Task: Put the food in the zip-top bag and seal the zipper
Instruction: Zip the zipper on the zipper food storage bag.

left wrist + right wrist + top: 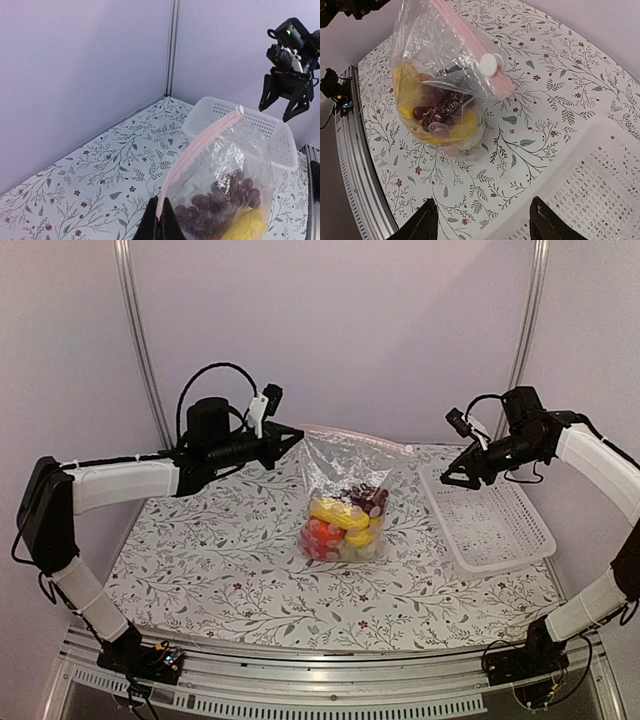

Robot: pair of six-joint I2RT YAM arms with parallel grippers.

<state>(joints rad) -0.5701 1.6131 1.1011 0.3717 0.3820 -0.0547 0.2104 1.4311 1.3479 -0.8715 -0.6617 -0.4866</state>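
Observation:
The zip-top bag (pixel 345 475) hangs upright over the table's middle, its bottom resting on the cloth. The food (pixel 345 525) fills its lower part: dark grapes (pixel 220 200), yellow banana (pixel 250 222) and red and orange pieces. My left gripper (pixel 158 200) is shut on the left end of the pink zipper (pixel 200 145) and holds it up. The strip runs as one flat band to a white slider (pixel 490 64) at its far end. My right gripper (pixel 482 205) stands open and empty in the air over the basket's near-left edge, apart from the bag (pixel 435 55).
A white mesh basket (pixel 500 530) lies at the right of the table with nothing in it. The floral cloth (pixel 200 560) covers the table. Metal rails run along the near edge and up the back corners.

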